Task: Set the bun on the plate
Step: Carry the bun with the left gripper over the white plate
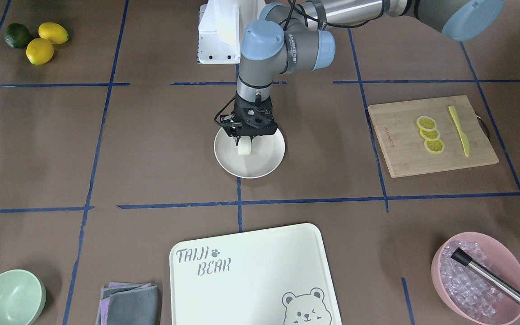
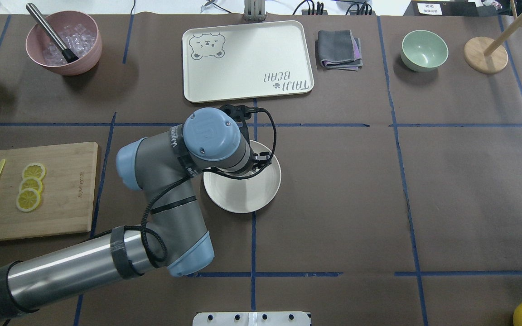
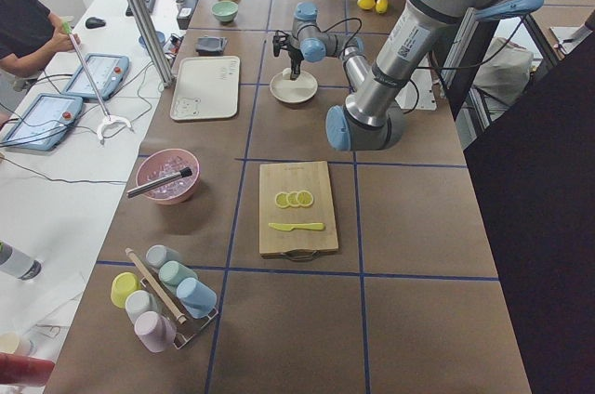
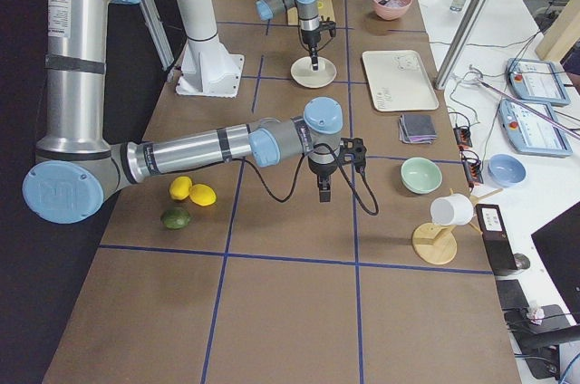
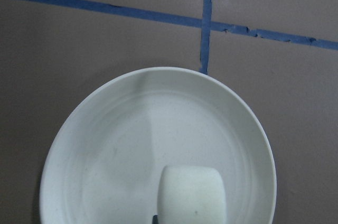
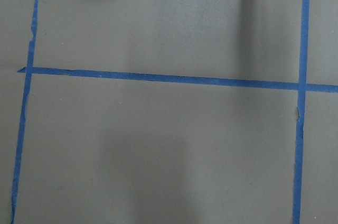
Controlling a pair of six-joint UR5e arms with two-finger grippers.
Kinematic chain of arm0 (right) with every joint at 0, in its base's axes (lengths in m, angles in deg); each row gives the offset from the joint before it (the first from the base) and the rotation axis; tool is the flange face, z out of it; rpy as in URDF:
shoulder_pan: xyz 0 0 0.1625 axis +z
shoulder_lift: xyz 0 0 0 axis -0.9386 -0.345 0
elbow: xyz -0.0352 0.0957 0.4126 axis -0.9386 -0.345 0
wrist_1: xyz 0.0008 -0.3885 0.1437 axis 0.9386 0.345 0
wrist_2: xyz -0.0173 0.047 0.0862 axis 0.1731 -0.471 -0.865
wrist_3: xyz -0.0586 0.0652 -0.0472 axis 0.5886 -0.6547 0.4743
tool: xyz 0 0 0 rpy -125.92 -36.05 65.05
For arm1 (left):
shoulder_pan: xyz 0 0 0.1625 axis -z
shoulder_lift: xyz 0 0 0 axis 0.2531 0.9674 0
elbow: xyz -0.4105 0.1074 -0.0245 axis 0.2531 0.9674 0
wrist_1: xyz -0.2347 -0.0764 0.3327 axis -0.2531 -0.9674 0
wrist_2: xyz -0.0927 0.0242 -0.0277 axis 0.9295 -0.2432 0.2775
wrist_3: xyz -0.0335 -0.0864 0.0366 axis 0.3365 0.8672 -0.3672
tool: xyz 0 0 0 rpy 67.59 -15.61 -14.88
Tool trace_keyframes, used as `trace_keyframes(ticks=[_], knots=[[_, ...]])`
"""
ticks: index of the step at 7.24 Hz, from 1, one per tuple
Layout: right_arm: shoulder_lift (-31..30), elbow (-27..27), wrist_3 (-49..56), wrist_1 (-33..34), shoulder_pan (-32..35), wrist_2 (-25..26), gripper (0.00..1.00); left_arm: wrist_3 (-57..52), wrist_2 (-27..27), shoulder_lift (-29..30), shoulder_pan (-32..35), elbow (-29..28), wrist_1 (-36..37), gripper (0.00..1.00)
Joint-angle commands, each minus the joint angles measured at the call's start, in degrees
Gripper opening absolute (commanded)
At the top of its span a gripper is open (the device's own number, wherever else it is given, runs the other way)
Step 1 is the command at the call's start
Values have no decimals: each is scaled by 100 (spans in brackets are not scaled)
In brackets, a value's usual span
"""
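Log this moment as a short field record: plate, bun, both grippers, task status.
plate: round, cream-white, mid-table
bun: white lump over the plate's inside
left gripper: pointing down, shut on the bun
right gripper: over bare table, far from the plate; open or shut cannot be told
status: bun not yet released; whether it touches the plate cannot be told
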Motion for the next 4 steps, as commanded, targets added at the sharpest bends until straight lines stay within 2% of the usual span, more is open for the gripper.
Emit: trace_keyframes(ticks=[1,4], knots=[[-1,-3,0,-1,-1,-10,100,-28,-74,55,-47,-359,-120,37],[-1,-3,-9,-1,-1,-19,100,-28,-75,11,-91,-350,-111,39]])
